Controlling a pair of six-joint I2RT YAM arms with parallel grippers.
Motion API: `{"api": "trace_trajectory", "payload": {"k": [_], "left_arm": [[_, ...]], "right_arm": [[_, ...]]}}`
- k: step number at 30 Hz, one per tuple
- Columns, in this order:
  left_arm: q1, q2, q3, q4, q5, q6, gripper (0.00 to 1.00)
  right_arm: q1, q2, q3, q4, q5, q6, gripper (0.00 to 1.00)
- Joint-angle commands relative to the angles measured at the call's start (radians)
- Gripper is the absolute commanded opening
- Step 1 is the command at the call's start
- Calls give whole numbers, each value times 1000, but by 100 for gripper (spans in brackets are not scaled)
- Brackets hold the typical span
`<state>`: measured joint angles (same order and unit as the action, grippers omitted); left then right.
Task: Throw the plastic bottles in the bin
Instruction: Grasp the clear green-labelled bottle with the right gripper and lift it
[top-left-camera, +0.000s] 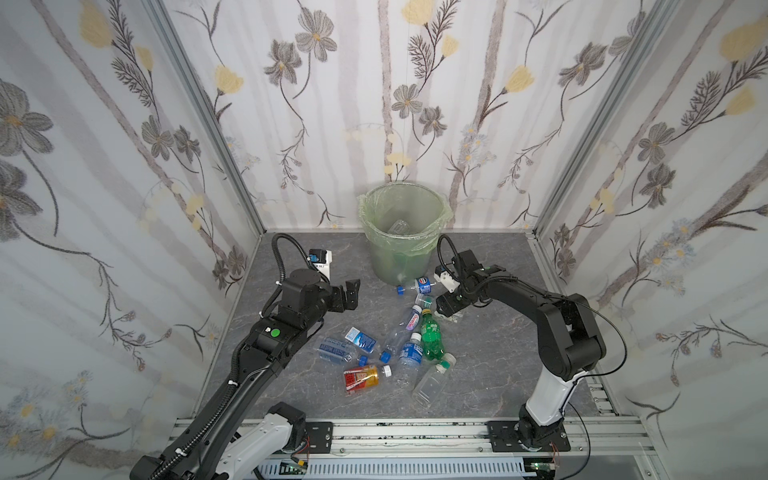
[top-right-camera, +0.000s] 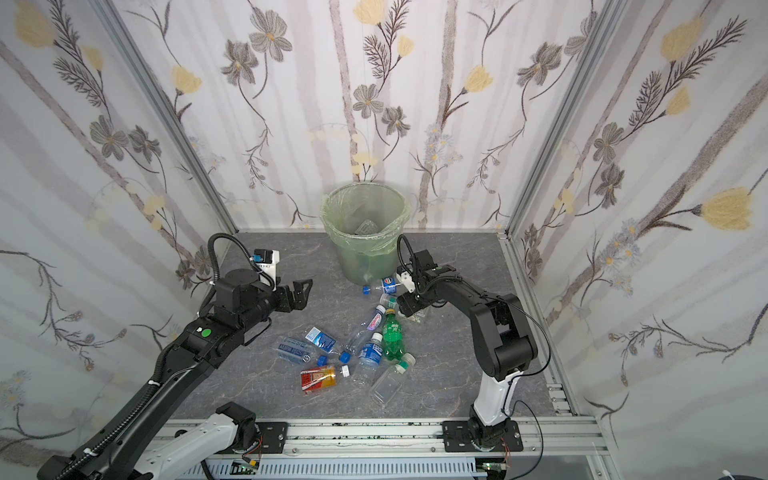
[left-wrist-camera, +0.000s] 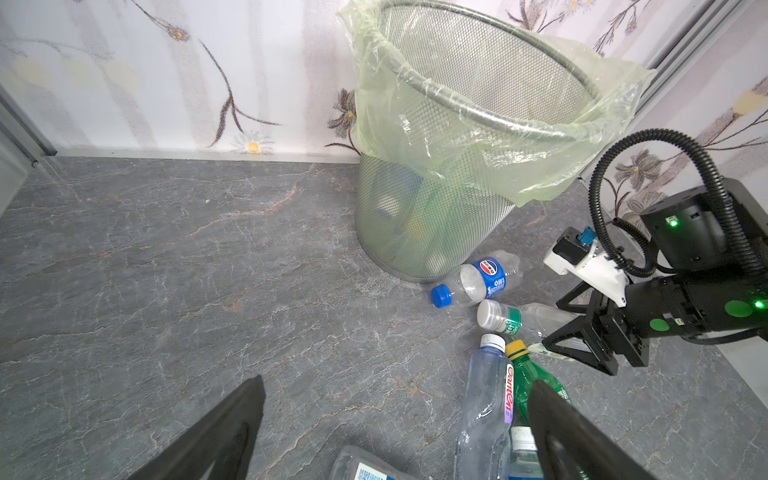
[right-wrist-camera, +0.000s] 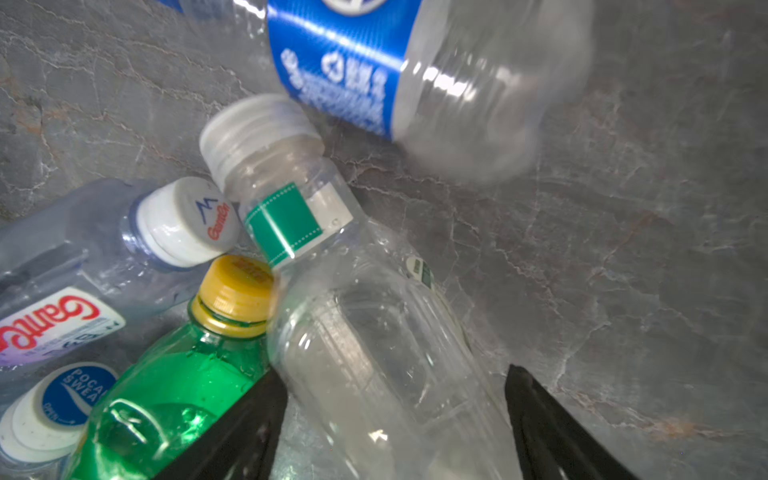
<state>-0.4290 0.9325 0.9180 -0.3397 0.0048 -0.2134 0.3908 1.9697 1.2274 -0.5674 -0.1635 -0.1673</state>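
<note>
The bin (top-left-camera: 399, 257) (top-right-camera: 361, 257) (left-wrist-camera: 436, 216), mesh with a green liner, stands at the back wall with a clear bottle (top-left-camera: 401, 226) inside. Several plastic bottles lie on the floor before it. Among them are a blue-labelled one (top-left-camera: 419, 286) (right-wrist-camera: 353, 62), a green one with a yellow cap (top-left-camera: 430, 336) (right-wrist-camera: 174, 386) and an orange-red one (top-left-camera: 361, 378). My right gripper (top-left-camera: 451, 316) (right-wrist-camera: 395, 370) is open and straddles a lying clear bottle with a green band (right-wrist-camera: 374, 353) (left-wrist-camera: 507, 320). One finger touches it; the other stands just off it. My left gripper (top-left-camera: 352, 293) (left-wrist-camera: 397, 384) hovers wide open and empty.
The grey marble floor (top-left-camera: 498, 365) is walled on three sides by flowered panels. An aluminium rail (top-left-camera: 415, 432) carrying both arm bases runs along the front. The bottle heap lies between the arms, and the blue-labelled bottle rests against the bin's foot.
</note>
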Motion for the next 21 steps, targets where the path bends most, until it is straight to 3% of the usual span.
{"api": "trace_trajectory", "payload": {"k": [1,11,14,21], "left_arm": [[2,6,-4,11,8,7,100],[10,57,-6,11,6,32,100],[12,71,-8,13,0,35,100],[21,91,1,12,-2,16,100]], "right_arm": [[-1,-10,-37,45,-28,63,78],[8,-107,-180,116,-15,221,55],[8,-192,-244,166,-15,257,46],[8,-496,-332,250,-26,309,38]]}}
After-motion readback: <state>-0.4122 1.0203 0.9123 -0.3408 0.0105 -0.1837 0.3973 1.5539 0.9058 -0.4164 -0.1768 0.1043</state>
